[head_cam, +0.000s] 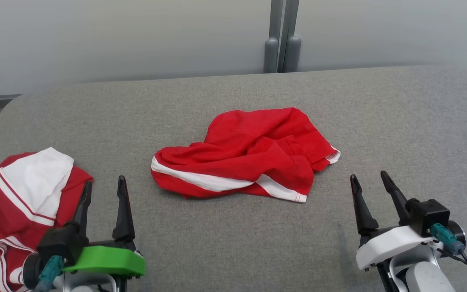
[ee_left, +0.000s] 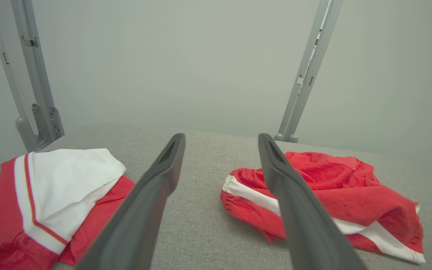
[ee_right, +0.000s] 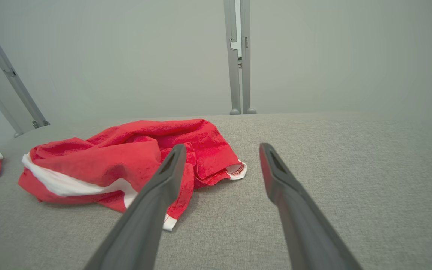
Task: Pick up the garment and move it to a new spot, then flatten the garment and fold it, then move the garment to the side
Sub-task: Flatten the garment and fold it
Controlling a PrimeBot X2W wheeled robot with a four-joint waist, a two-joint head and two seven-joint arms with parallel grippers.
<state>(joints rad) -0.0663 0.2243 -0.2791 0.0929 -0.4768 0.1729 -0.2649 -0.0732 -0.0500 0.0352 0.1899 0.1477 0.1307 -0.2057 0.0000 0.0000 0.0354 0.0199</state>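
— Since the garment (head_cam: 245, 154) is the item under review, where does it lie?
— At the middle of the grey table (head_cam: 399, 121), crumpled in a heap. Red cloth, white bands along the near edge, one hem corner turned out on the robot's right. Nothing touches it. Judgement: the pick-up has not begun.
— And the tools?
— The left gripper (head_cam: 104, 181) sits near the table's front edge, left of the heap, and the right gripper (head_cam: 368, 174) sits opposite it on the right. Both are well apart from the cloth, fingers spread wide with nothing between them. In each wrist view the fingers point past the heap's near flank. I judge they flank it this way so either arm can reach in from its own side.
— Anything else on the surface?
— A second red-and-white garment (head_cam: 22, 211) at the front left corner, just beside the left gripper and well apart from the heap. It appears to have been put there to keep the centre free, though that is inference only. Grey posts (head_cam: 282, 40) rise behind the table against a pale wall.
— Risks noted?
— Two. A low sweep by the left fingers could snag the second garment. The heap's layers also overlap, so a shallow pinch may lift only the top fold
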